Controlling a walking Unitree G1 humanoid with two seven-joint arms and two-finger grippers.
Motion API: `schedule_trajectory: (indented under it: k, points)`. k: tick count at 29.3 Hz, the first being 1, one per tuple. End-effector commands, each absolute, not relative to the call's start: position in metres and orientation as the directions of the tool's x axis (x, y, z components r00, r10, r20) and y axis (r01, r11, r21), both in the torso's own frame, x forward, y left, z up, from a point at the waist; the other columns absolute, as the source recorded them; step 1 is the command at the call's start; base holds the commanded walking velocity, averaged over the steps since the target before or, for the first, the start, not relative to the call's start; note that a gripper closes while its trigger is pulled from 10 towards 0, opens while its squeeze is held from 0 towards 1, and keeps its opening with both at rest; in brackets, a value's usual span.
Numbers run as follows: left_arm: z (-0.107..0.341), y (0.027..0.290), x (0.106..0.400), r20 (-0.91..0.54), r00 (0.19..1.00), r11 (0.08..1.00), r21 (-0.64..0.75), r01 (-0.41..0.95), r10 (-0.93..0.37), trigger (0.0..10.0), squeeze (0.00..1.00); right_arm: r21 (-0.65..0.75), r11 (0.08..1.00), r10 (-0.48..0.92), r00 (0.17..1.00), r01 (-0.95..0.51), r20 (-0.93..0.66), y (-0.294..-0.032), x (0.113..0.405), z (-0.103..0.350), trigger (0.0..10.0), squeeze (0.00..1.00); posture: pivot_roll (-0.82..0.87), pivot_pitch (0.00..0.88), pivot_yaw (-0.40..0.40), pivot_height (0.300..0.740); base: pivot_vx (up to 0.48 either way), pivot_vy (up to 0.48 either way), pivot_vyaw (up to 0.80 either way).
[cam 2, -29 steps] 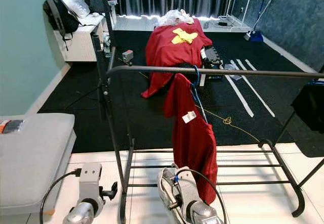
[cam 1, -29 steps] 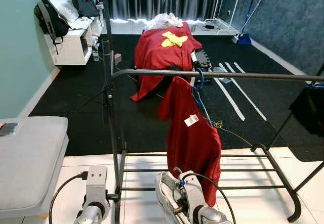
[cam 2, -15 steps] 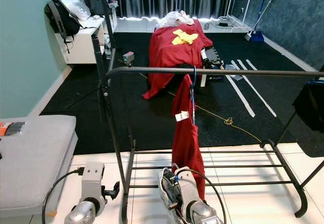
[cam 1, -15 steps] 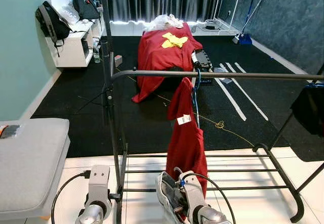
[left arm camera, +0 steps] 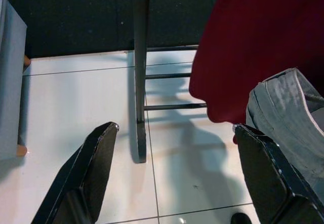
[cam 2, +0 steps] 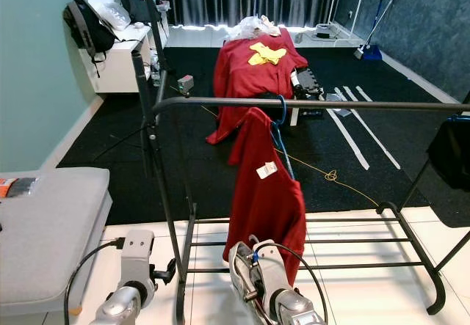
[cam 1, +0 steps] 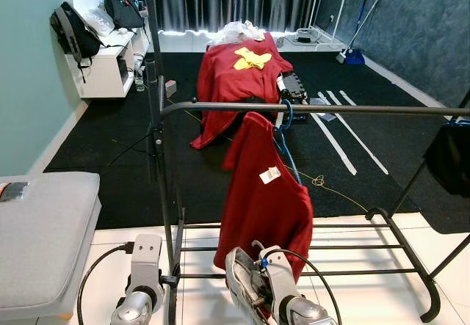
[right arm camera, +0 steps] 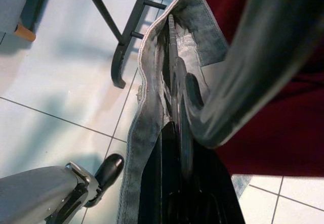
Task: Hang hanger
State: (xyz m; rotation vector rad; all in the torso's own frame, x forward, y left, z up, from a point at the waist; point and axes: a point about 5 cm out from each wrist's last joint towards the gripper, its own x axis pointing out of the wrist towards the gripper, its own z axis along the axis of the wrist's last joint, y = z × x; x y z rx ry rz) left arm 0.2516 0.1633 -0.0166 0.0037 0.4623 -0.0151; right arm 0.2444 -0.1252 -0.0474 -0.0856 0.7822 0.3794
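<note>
A red shirt [cam 1: 261, 193] hangs on a blue hanger [cam 1: 285, 119] from the black rail [cam 1: 352, 109] of a clothes rack. Low in front of it, my right gripper [right arm camera: 174, 128] is shut on a grey denim garment [right arm camera: 147, 82], whose folded waistband stands up in front of the shirt's lower part. A curved grey bar [right arm camera: 253, 72] crosses close to the right wrist camera. My left gripper [left arm camera: 175, 128] is open and empty, low over the white tiles beside the rack's left post [left arm camera: 139, 57]. The left arm [cam 1: 143, 281] sits at the bottom left.
A grey padded bench [cam 1: 37, 229] stands at my left. The rack's base bars [cam 1: 330, 248] lie across the tiles. A black bag holding blue hangers is at the right, beyond the rail. A red-covered heap [cam 1: 242, 75] and a white shelf [cam 1: 103, 68] lie beyond on the black mat.
The red shirt has been twisting on its hanger: spread towards the right, then edge-on, now spread towards the left. Both arms have stayed low.
</note>
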Motion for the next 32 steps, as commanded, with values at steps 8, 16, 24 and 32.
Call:
schedule_trajectory:
  k: [8, 16, 24, 32]
  points:
    - [-0.0153, 0.1614, 0.2560, -0.452, 0.892, 0.999, 0.018, 0.045, -0.032, 10.0, 0.00, 0.070, 0.934, 0.298, 0.656, -0.351, -0.693, -0.1240, 0.2495, -0.0441, 10.0, 0.00, 0.11, 0.000, -0.038, 0.740, 0.000, -0.432, 0.00]
    - [-0.0151, 0.1626, 0.2561, -0.453, 0.891, 0.999, 0.020, 0.044, -0.030, 10.0, 0.00, 0.072, 0.934, 0.299, 0.657, -0.349, -0.692, -0.1230, 0.2488, -0.0445, 10.0, 0.00, 0.10, 0.000, -0.034, 0.740, 0.000, -0.435, 0.00]
    - [-0.0159, 0.1630, 0.2560, -0.458, 0.888, 0.999, 0.018, 0.044, -0.031, 10.0, 0.00, 0.069, 0.934, 0.296, 0.652, -0.350, -0.698, -0.1250, 0.2469, -0.0460, 10.0, 0.00, 0.10, 0.000, -0.035, 0.740, 0.000, -0.439, 0.00]
    - [-0.0183, 0.1611, 0.2542, -0.465, 0.885, 0.999, 0.009, 0.042, -0.033, 10.0, 0.00, 0.064, 0.934, 0.290, 0.644, -0.350, -0.708, -0.1272, 0.2429, -0.0490, 10.0, 0.00, 0.09, 0.000, -0.036, 0.740, 0.000, -0.441, 0.00]
